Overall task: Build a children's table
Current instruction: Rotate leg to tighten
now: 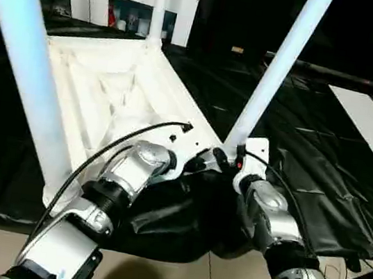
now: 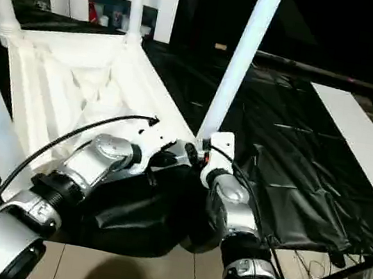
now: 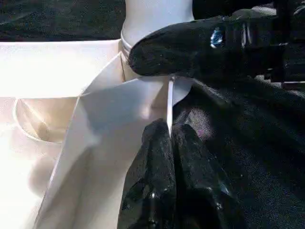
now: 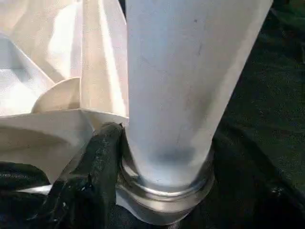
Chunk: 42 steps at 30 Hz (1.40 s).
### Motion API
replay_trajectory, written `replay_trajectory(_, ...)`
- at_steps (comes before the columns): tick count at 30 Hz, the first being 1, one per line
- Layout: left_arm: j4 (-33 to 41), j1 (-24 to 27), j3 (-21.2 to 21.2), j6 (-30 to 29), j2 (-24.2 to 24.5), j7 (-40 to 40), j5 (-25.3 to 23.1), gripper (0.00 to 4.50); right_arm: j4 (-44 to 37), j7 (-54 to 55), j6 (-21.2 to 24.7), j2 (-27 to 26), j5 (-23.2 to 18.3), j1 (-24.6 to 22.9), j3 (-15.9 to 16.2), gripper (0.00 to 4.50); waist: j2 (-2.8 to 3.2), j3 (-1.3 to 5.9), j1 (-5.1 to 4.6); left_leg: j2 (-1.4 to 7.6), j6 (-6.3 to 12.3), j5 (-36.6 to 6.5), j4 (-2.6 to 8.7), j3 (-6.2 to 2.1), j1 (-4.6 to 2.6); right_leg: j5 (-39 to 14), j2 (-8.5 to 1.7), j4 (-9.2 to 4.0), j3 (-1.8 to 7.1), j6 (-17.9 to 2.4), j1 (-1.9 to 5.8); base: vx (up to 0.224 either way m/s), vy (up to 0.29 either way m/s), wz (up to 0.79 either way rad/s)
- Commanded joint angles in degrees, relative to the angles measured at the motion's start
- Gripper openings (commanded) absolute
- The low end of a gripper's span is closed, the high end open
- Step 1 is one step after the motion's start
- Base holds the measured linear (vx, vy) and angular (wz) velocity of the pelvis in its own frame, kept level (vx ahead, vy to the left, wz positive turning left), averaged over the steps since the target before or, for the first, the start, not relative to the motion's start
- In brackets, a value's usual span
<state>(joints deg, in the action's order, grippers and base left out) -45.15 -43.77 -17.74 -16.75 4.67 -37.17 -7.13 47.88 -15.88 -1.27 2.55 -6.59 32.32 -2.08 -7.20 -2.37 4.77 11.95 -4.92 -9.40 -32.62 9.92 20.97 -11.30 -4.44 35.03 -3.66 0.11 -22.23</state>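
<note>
Children's table (image 1: 116, 94) lies upside down on the black-sheeted worktop (image 1: 322, 174), filling the left and centre of our head views, its ribbed underside facing up and pale-blue legs rising from the corner sockets. We see one leg (image 1: 274, 68) slanting up from the near corner toward the upper right of the frame. Our left end effector (image 3: 169, 143) is closed, pinching the thin white rim of the top at that corner. Our right end effector (image 1: 229, 161) sits at the base of that leg, its fingers (image 4: 95, 157) partly spread and touching the socket collar.
</note>
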Motion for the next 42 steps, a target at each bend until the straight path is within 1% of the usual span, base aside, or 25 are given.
replay_trajectory(1,-4.1,0.3,-0.3,-0.5,-0.3,2.0,-1.2,0.00,-2.2,-5.2,0.1,-1.2,-1.9,-1.0,0.9,3.22,0.78,2.85,-0.16,1.55,-0.53,-15.5,3.85,-0.20,-0.61,-13.8,-3.62,-4.81,2.53,-8.1,1.55,0.000,0.000,0.00)
replay_trajectory(3,-3.9,0.4,-0.2,-0.4,0.1,1.2,-1.0,0.00,-5.0,-8.5,0.7,-0.4,-2.6,-2.3,1.8,3.31,0.70,2.79,0.02,1.56,-0.16,-16.0,3.85,-0.15,-0.77,-14.3,-3.60,-4.89,2.51,-8.2,1.53,0.000,0.000,0.00)
replay_trajectory(4,-3.9,0.4,0.0,-0.4,0.2,0.5,-0.7,0.00,-6.2,-10.0,0.8,0.3,-2.4,-2.9,2.5,3.43,0.63,2.69,0.03,1.52,0.00,-16.3,3.98,-0.24,-0.52,-15.8,-3.67,-5.07,2.45,-7.8,1.74,0.000,0.000,0.00)
replay_trajectory(7,-3.2,0.6,-0.2,-0.2,0.6,-1.4,-0.4,0.00,-8.1,-12.2,0.9,1.6,-2.2,-3.8,3.2,3.65,0.64,2.51,-0.27,1.50,-0.31,-18.0,4.20,-0.50,-0.32,-21.0,-3.85,-5.59,2.29,-6.6,1.72,0.000,0.000,0.00)
replay_trajectory(8,-2.1,1.1,-0.5,-0.3,1.1,-3.5,-0.1,0.00,-10.0,-14.9,1.0,3.1,-2.5,-4.8,3.8,3.65,0.71,2.51,-0.45,1.50,-0.51,-18.7,4.16,-0.58,-0.39,-23.2,-3.95,-5.86,2.31,-6.1,1.51,0.000,0.000,0.00)
replay_trajectory(9,-1.6,1.3,-0.7,-0.4,1.4,-4.2,0.0,0.00,-10.6,-15.7,1.2,3.5,-2.6,-5.1,3.9,3.65,0.63,2.55,-0.42,1.51,-0.43,-18.8,4.14,-0.61,-0.41,-23.5,-3.95,-5.98,2.29,-5.9,1.60,0.000,0.000,0.00)
replay_trajectory(10,0.9,2.4,-1.8,-0.9,2.7,-8.6,0.6,0.00,-13.6,-20.2,1.7,6.2,-3.3,-6.7,4.6,3.65,0.63,2.46,-0.42,1.66,0.10,-19.2,4.17,-0.64,-0.47,-23.6,-3.95,-6.16,2.30,-6.0,1.53,0.000,0.000,0.00)
replay_trajectory(11,2.2,3.0,-2.7,-0.4,3.6,-11.1,0.7,0.00,-14.8,-22.2,2.0,7.4,-3.6,-7.4,4.8,3.65,0.66,2.48,-0.47,1.63,0.49,-18.7,4.16,-0.63,-0.26,-23.0,-3.98,-6.01,2.37,-6.3,1.59,0.000,0.000,0.00)
replay_trajectory(13,5.1,4.4,-4.6,-0.5,5.7,-15.8,0.8,0.00,-16.8,-25.2,2.4,9.6,-3.9,-8.5,5.1,3.65,0.85,2.62,-0.58,1.75,0.54,-18.0,4.14,-0.59,-0.37,-21.2,-3.92,-5.79,2.43,-7.0,1.47,0.000,0.000,0.00)
replay_trajectory(14,7.9,5.5,-6.1,-0.8,7.6,-19.6,1.0,0.00,-18.4,-27.5,2.7,11.4,-4.1,-9.5,5.4,3.65,1.00,2.77,-0.54,1.83,0.79,-15.3,4.09,-0.55,-0.16,-16.1,-3.78,-5.12,2.46,-8.5,1.81,0.000,0.000,0.00)
replay_trajectory(15,8.2,5.7,-6.3,-0.9,7.9,-20.1,1.0,0.00,-18.5,-27.8,2.7,11.6,-4.1,-9.5,5.4,3.65,0.97,2.82,-0.50,1.89,0.99,-14.7,4.01,-0.42,-0.31,-14.3,-3.71,-5.01,2.49,-9.1,1.70,0.000,0.000,0.00)
replay_trajectory(16,11.6,7.0,-8.0,-1.6,10.7,-24.5,1.1,0.00,-19.4,-29.9,2.7,13.6,-3.7,-10.1,5.5,3.65,1.00,2.93,-0.49,1.91,1.26,-13.5,3.89,-0.33,-0.46,-11.3,-3.62,-4.53,2.46,-10.4,1.79,0.000,0.000,0.00)
replay_trajectory(17,12.6,7.4,-8.5,-1.8,11.5,-25.7,1.1,0.00,-19.6,-30.5,2.7,14.1,-3.6,-10.2,5.6,3.65,0.98,2.89,-0.43,1.88,1.57,-11.8,3.78,-0.16,-0.37,-8.5,-3.51,-4.22,2.50,-11.3,1.89,0.000,0.000,0.00)
replay_trajectory(18,13.9,7.9,-9.0,-2.0,12.7,-27.5,1.3,0.00,-20.2,-31.4,3.1,14.8,-3.8,-10.5,5.7,3.65,1.13,2.92,-0.23,1.88,1.62,-11.4,3.68,-0.05,-0.61,-7.4,-3.45,-4.13,2.53,-11.6,1.76,0.000,0.000,0.00)
replay_trajectory(19,15.0,8.3,-9.3,-2.0,13.7,-28.6,1.4,0.00,-20.7,-32.2,3.4,15.3,-3.9,-10.7,5.8,3.65,1.15,2.89,-0.19,1.89,1.74,-10.9,3.70,-0.01,-0.63,-6.3,-3.38,-4.00,2.55,-11.9,1.83,0.000,0.000,0.00)
replay_trajectory(20,17.1,9.1,-9.5,-2.2,15.3,-30.3,1.7,0.00,-21.7,-34.1,4.4,16.2,-4.4,-11.1,6.4,3.65,1.12,2.81,0.18,1.91,1.87,-11.0,3.69,0.12,-0.88,-5.1,-3.26,-3.84,2.54,-12.5,1.77,0.000,0.000,0.00)
replay_trajectory(21,17.1,9.1,-9.5,-2.2,15.3,-30.3,1.7,0.00,-21.7,-34.1,4.4,16.2,-4.4,-11.1,6.4,3.65,1.13,2.83,0.12,1.93,1.81,-10.9,3.76,0.04,-0.76,-4.9,-3.31,-3.68,2.51,-12.5,1.95,0.000,0.000,0.00)
replay_trajectory(24,19.0,9.9,-9.2,-2.8,16.5,-31.5,1.8,0.00,-22.9,-36.2,5.3,16.8,-4.6,-11.7,7.3,3.65,1.24,2.71,0.27,1.92,0.91,-12.4,3.88,0.10,-0.96,-6.7,-3.35,-3.93,2.53,-12.3,1.87,0.000,0.000,0.00)
replay_trajectory(26,20.4,10.4,-9.1,-3.1,17.6,-31.8,1.7,0.00,-22.6,-37.8,5.3,16.7,-3.9,-12.0,8.8,3.65,0.90,2.70,0.20,1.90,0.35,-13.5,3.98,0.02,-0.72,-9.4,-3.54,-4.12,2.53,-11.4,2.05,0.000,0.000,0.00)
replay_trajectory(27,21.0,10.6,-9.1,-3.5,18.0,-31.9,1.8,0.00,-22.5,-38.0,5.2,16.6,-3.8,-12.1,9.1,3.65,0.95,2.64,0.15,1.87,0.23,-13.8,4.04,-0.02,-0.69,-10.2,-3.55,-4.19,2.54,-11.2,2.02,0.000,0.000,0.00)
replay_trajectory(30,22.2,11.0,-9.0,-4.2,18.5,-31.9,2.0,0.00,-21.7,-37.4,4.9,16.0,-3.3,-11.8,9.4,3.30,0.80,2.61,0.02,1.85,-0.16,-14.6,4.03,-0.05,-0.75,-13.2,-3.67,-4.46,2.60,-10.2,1.81,0.000,0.000,0.00)
replay_trajectory(32,22.5,11.2,-8.6,-4.5,18.3,-31.5,2.0,0.00,-21.3,-36.7,5.1,15.5,-3.4,-11.5,9.0,3.28,0.68,2.67,0.05,1.86,-0.07,-13.5,3.96,-0.03,-0.72,-12.5,-3.61,-4.37,2.62,-10.1,1.84,0.000,0.000,0.00)
replay_trajectory(34,22.7,11.3,-8.3,-4.7,18.2,-31.1,1.9,0.00,-21.3,-36.5,5.6,15.2,-3.9,-11.3,8.5,2.97,0.73,2.73,0.02,1.85,-0.05,-12.7,3.95,-0.04,-0.74,-11.3,-3.52,-4.21,2.58,-10.3,1.82,0.000,0.000,0.00)
replay_trajectory(35,22.7,11.2,-8.3,-4.8,18.1,-31.0,1.9,0.00,-21.2,-36.6,5.7,15.2,-4.1,-11.2,8.4,2.97,0.79,2.74,-0.03,1.83,-0.02,-12.4,3.93,-0.04,-0.72,-10.5,-3.47,-4.10,2.56,-10.5,1.85,0.000,0.000,0.00)
replay_trajectory(42,22.2,11.2,-7.6,-5.0,17.6,-29.3,2.0,0.00,-20.7,-36.8,6.1,14.6,-4.8,-11.5,8.3,2.42,0.63,2.69,0.07,1.75,0.28,-12.3,3.87,0.04,-0.69,-10.6,-3.50,-4.15,2.56,-10.4,1.91,0.000,0.000,0.00)
